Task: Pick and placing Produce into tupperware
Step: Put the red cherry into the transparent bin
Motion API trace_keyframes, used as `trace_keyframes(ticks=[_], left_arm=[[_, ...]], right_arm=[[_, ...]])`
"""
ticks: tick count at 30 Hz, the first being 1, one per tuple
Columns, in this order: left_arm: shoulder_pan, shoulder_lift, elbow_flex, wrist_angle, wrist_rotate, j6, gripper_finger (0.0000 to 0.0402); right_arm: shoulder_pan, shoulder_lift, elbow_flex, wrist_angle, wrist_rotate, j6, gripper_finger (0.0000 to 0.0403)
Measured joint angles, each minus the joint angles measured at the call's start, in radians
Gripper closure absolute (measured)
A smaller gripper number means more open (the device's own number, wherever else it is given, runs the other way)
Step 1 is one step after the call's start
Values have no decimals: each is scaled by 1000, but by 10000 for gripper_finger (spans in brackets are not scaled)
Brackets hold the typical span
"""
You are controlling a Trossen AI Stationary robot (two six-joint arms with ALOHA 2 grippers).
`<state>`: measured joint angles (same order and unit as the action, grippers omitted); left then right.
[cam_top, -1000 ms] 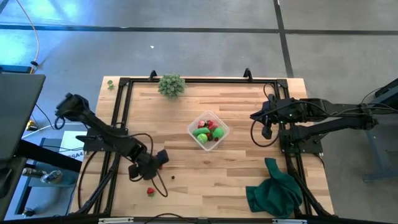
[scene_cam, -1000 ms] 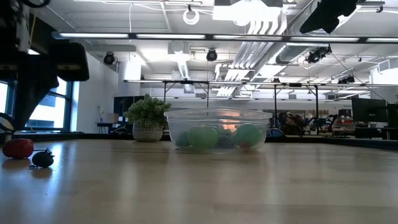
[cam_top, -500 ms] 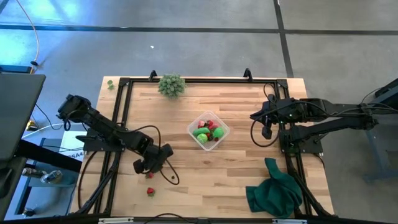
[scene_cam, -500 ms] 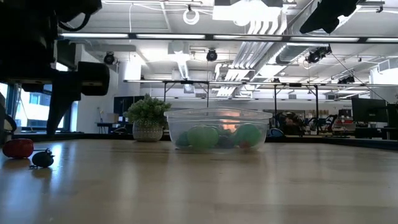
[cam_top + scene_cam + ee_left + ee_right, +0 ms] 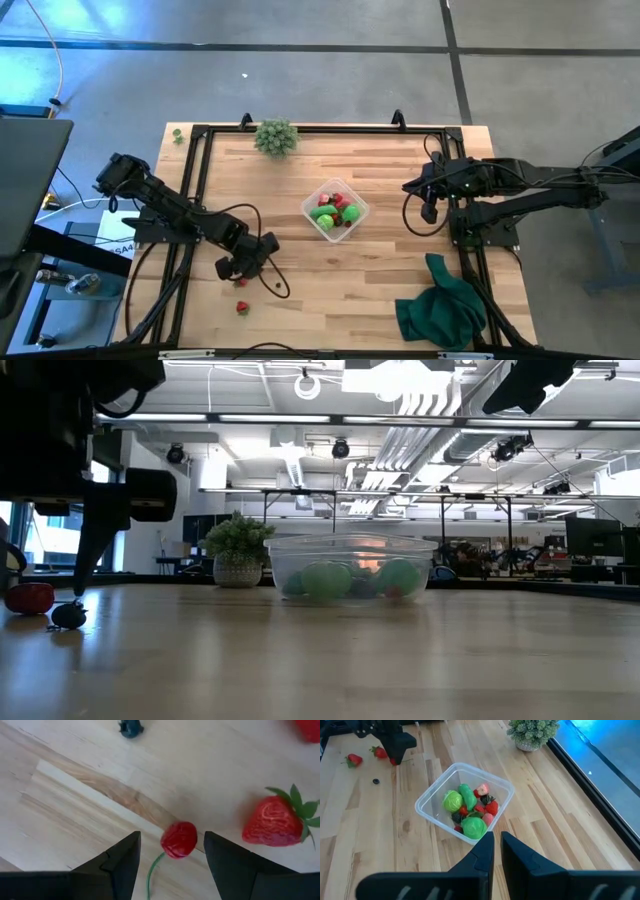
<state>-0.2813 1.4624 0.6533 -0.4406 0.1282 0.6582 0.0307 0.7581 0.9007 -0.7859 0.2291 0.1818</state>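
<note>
Two pads of left gripper [image 5: 170, 862] spread wide astride cherry [image 5: 178, 839], at eight o'clock from tupperware [image 5: 336, 209]; next, closing, then lifting.

The table [image 5: 380, 270] is pale wood planking, smooth with a faint sheen and visible grain, edged by a black matt metal frame [image 5: 196, 160]. The tupperware [image 5: 441, 787] is clear, glossy plastic holding smooth, plastic-looking produce [image 5: 473, 826]; the cherry [image 5: 179, 839] is shiny red with a thin green stem, and the strawberry [image 5: 272, 821] beside it has a dimpled, slightly glossy skin. The cloth [image 5: 440, 310] is soft, matt dark green fabric lying in folds, and the left gripper [image 5: 170, 862] has matt black fingers [image 5: 120, 860].
</note>
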Motion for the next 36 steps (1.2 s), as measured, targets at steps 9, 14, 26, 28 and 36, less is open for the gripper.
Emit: trace_keyframes(ticks=[9, 14, 26, 28, 36], left_arm=[[0, 31, 0, 14, 17, 0, 193], [0, 42, 1, 30, 17, 2, 193], [0, 41, 1, 21, 28, 20, 237], [0, 41, 0, 21, 55, 22, 256], [0, 41, 0, 22, 70, 19, 301]], right_arm=[[0, 0, 0, -2, 0, 0, 378], [0, 0, 0, -4, 0, 0, 378], [0, 0, 0, -4, 0, 0, 378], [0, 0, 0, -4, 0, 0, 378], [0, 0, 0, -4, 0, 0, 378]])
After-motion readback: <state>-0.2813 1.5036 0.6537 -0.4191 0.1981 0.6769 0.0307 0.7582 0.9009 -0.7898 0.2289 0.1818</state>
